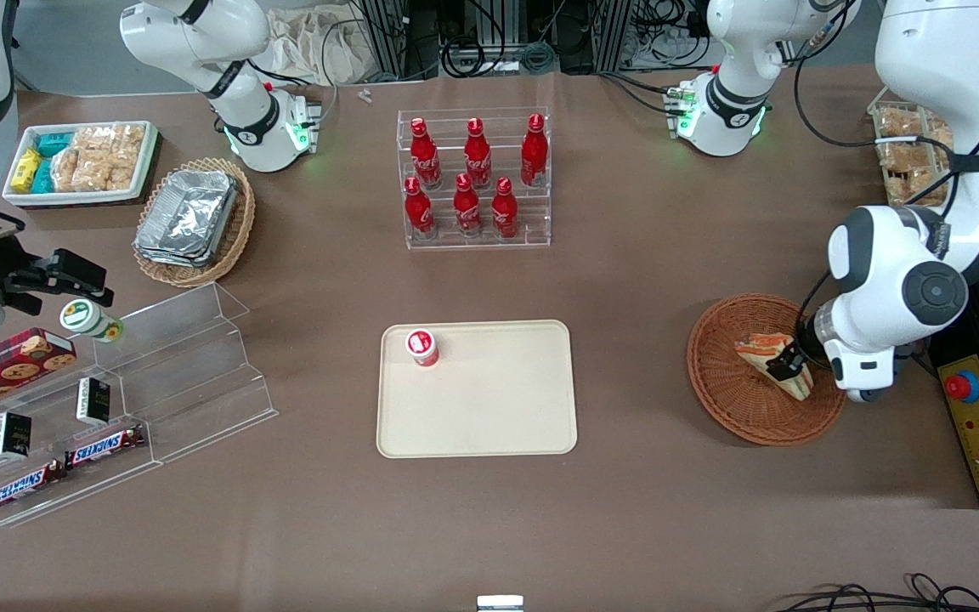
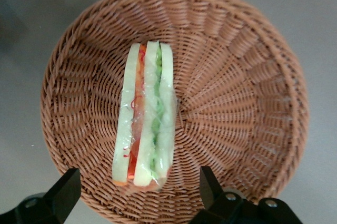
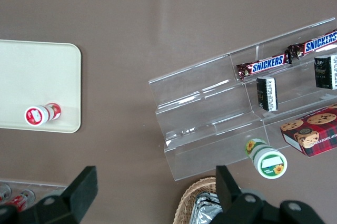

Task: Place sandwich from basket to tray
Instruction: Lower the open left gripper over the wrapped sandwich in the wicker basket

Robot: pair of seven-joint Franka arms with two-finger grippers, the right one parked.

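The sandwich is a wrapped wedge of pale bread with orange and green filling. It lies in the round reddish-brown wicker basket, seen also as the sandwich in the basket toward the working arm's end of the table. My gripper hovers just above the sandwich's wide end, open, one finger on each side and nothing between them. In the front view the gripper sits over the sandwich. The beige tray lies mid-table.
A small red-capped bottle stands on the tray's corner. A clear rack of red bottles stands farther from the front camera. A control box with a red button lies beside the basket. A clear stepped shelf with snacks sits toward the parked arm's end.
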